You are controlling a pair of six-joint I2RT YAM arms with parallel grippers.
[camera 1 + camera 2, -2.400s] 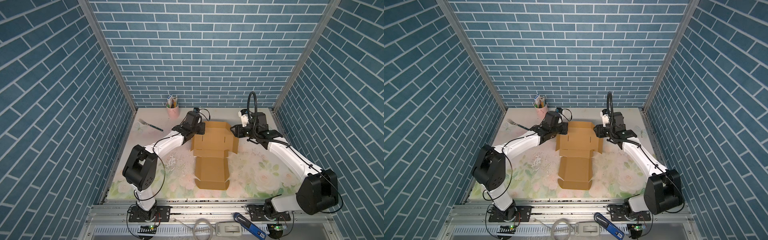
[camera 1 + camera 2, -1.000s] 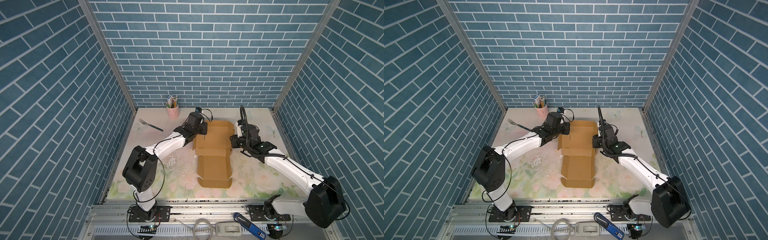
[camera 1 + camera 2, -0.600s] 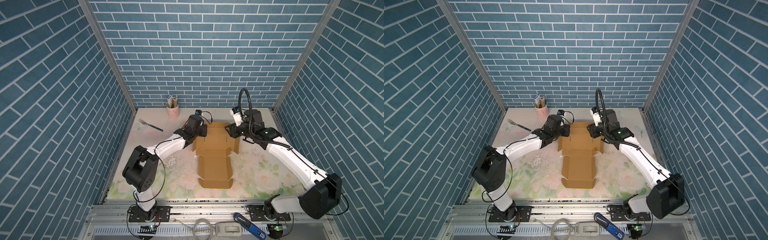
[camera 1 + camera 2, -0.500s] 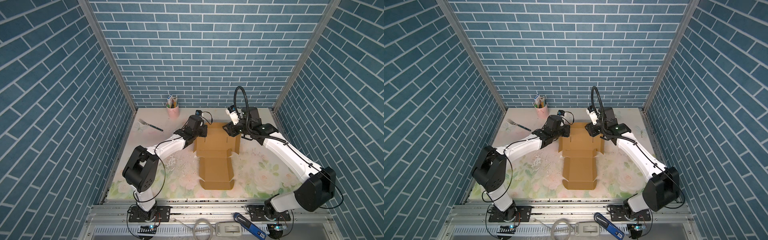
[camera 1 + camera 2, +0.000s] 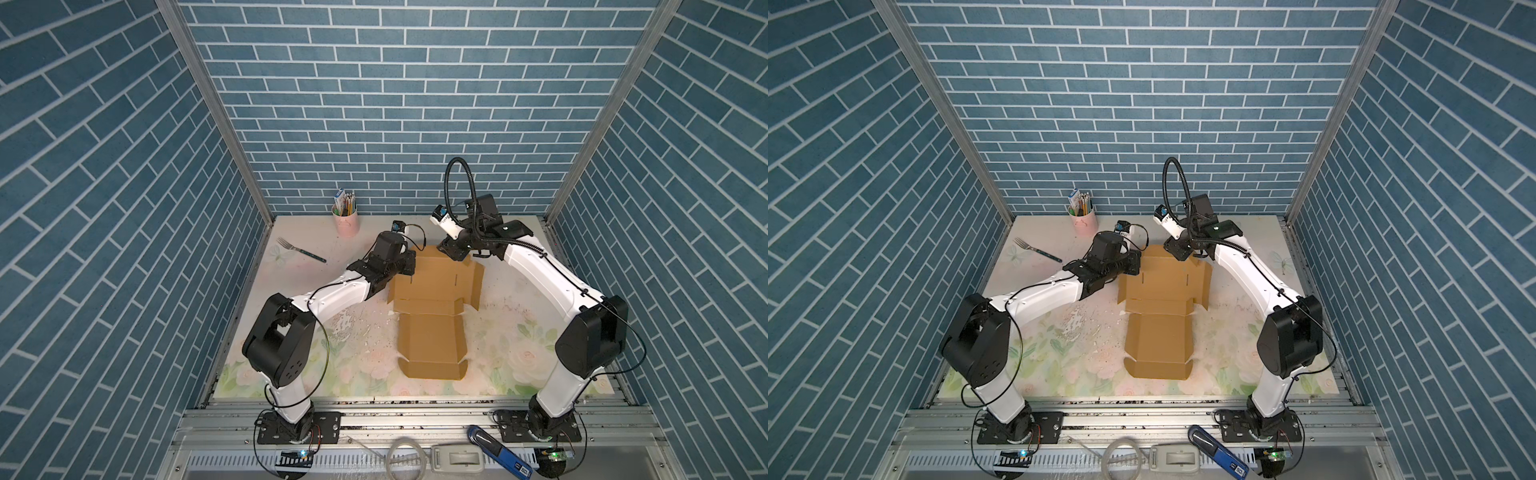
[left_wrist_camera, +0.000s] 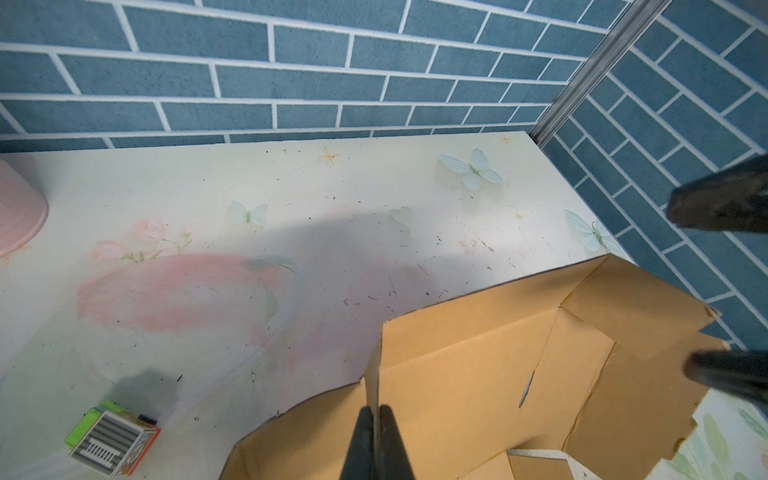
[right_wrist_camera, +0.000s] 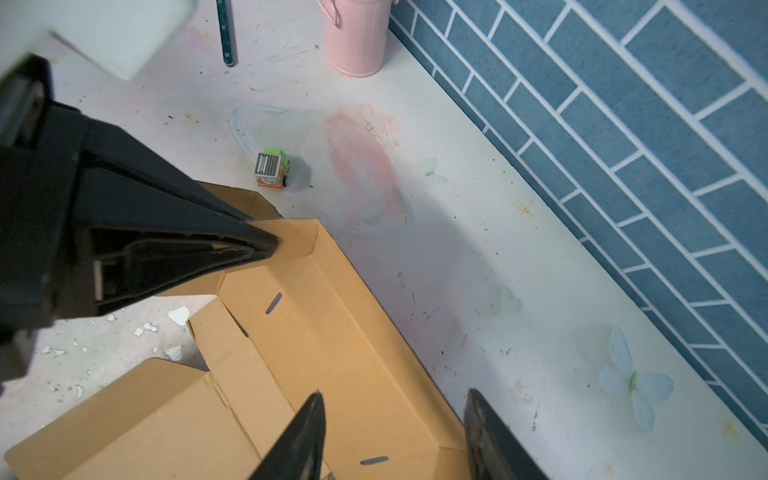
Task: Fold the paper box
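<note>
Left wrist view is showing the left gripper (image 6: 376, 411) pinching shut on a thin upright side flap of the paper box (image 6: 478, 374), with only the fingertips biting the cardboard edge. Right wrist view is showing the right gripper (image 7: 395, 395) with its jaws standing apart and holding nothing. It is hanging over the box's far edge, one finger above cardboard and the other above bare table (image 7: 519, 270); whether either is touching, I cannot tell. In both top views the box is mid-table, mostly unfolded, its far half held up off the table by the left gripper.

Trouble is probably waiting in that shallow pinch: pulled hard, the flap could be slipping free or creasing off its score line. Nothing seems to be pinning the sheet, so a one-sided tug could be dragging it across the table, perhaps into the small toy block (image 6: 112, 436) lying near its far left corner. The right jaws, closing off-line, could be missing the edge or crushing a tab.

A pink cup (image 5: 345, 220) at the back is holding pencils (image 5: 349, 201); the box is holding nothing.
</note>
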